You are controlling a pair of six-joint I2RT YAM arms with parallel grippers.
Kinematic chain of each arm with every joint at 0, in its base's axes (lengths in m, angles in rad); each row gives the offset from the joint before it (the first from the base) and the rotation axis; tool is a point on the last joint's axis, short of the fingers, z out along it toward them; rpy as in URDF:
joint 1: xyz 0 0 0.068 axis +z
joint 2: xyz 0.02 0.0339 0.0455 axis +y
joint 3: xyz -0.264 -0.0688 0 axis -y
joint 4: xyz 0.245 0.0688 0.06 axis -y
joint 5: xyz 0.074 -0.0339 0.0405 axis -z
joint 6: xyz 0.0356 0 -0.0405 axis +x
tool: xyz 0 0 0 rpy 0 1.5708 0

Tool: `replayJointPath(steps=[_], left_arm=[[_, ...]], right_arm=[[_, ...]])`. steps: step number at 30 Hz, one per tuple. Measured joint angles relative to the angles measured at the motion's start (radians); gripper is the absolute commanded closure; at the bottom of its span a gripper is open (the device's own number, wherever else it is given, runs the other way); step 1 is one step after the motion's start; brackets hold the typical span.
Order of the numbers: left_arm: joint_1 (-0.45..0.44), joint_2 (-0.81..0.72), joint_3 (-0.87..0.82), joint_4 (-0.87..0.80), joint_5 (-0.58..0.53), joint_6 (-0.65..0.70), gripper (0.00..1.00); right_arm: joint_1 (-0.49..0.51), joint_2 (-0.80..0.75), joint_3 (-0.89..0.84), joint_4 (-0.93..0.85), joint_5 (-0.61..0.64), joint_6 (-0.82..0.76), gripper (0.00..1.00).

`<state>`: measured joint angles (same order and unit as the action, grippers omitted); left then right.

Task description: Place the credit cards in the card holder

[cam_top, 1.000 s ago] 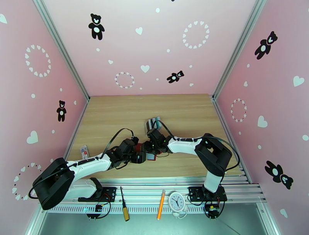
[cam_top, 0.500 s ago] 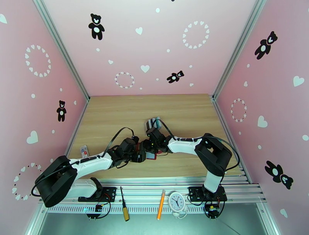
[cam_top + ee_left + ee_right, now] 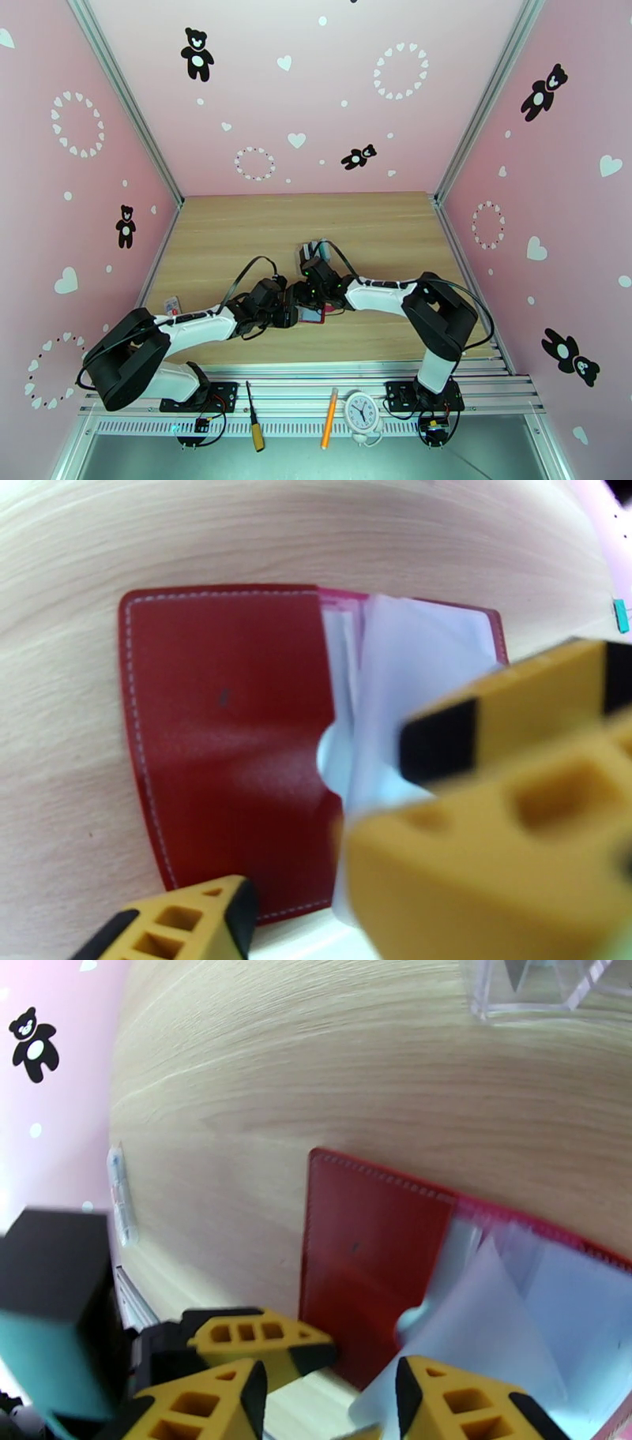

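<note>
The card holder (image 3: pixel 221 740) lies open on the wood, dark red cover to the left and clear pockets (image 3: pixel 426 654) to the right. It shows small and red at the near centre of the table (image 3: pixel 317 315). My left gripper (image 3: pixel 296 890) hovers over its near edge, fingers apart, one finger (image 3: pixel 490 835) over the pockets. My right gripper (image 3: pixel 332 1402) stands open above the same edge, where a clear pocket flap (image 3: pixel 474 1315) is lifted. In the top view the left gripper (image 3: pixel 291 316) and right gripper (image 3: pixel 310 304) meet. Credit cards (image 3: pixel 314 253) stand in a clear rack behind.
The clear slotted rack (image 3: pixel 545 991) stands just beyond the holder. A small white flat item (image 3: pixel 171 306) lies near the table's left edge. On the metal ledge in front lie a screwdriver (image 3: pixel 254 427), an orange pen (image 3: pixel 329 429) and a small clock (image 3: pixel 363 412).
The left arm has reached further right, onto the holder, and its fingers have drawn closer together. The right gripper has shifted only slightly.
</note>
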<state>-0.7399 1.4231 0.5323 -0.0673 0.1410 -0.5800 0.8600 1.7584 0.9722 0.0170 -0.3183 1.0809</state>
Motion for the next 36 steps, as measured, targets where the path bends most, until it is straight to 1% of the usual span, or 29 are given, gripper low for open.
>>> replayJointPath(steps=[8,12,17,22,36], left_arm=[[0.0,0.001,0.0,-0.001,-0.003,0.0,0.49],[0.0,-0.007,0.0,-0.002,-0.002,0.0,0.49],[0.0,-0.015,-0.007,0.002,-0.002,0.0,0.49],[0.0,-0.015,-0.007,0.002,-0.002,0.0,0.48],[0.0,-0.017,-0.008,0.002,-0.002,0.0,0.48]], right_arm=[[-0.018,-0.13,-0.002,-0.076,0.014,-0.043,0.48],[-0.035,-0.159,-0.029,-0.096,0.031,-0.061,0.46],[-0.043,-0.159,-0.075,-0.124,0.048,-0.071,0.45],[-0.043,-0.152,-0.085,-0.124,0.051,-0.071,0.44],[-0.043,-0.051,-0.084,-0.077,0.04,-0.068,0.44]])
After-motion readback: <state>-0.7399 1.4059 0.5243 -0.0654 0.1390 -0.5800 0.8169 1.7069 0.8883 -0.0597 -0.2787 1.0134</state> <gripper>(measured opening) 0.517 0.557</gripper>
